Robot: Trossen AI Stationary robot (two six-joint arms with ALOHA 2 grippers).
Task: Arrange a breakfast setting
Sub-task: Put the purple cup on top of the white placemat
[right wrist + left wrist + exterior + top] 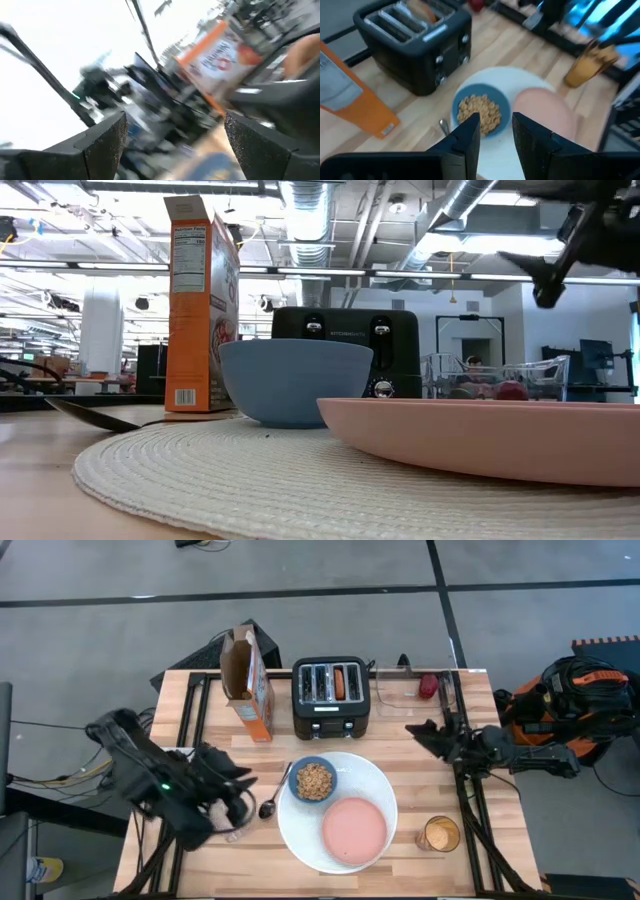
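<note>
A big white round woven placemat lies at the table's middle near side. On it stand a small blue bowl [313,780] of cereal and a pink saucer [354,830]. A metal spoon [272,795] lies on the table left of the placemat. The orange cereal box [247,683] stands upright at the far left. Round toasted bread [340,682] sticks out of a slot of the black toaster [331,705]. My left gripper [232,785] is partly open, left of the spoon. My right gripper [415,730] is open and empty above the table's right side. A clear round rim [240,815] by my left arm may be the tumbler.
An amber glass [439,834] stands near the table's right near corner. A clear container [410,690] holding something red sits at the far right beside the toaster. Bare wood shows along the left near side and between the placemat and the toaster.
</note>
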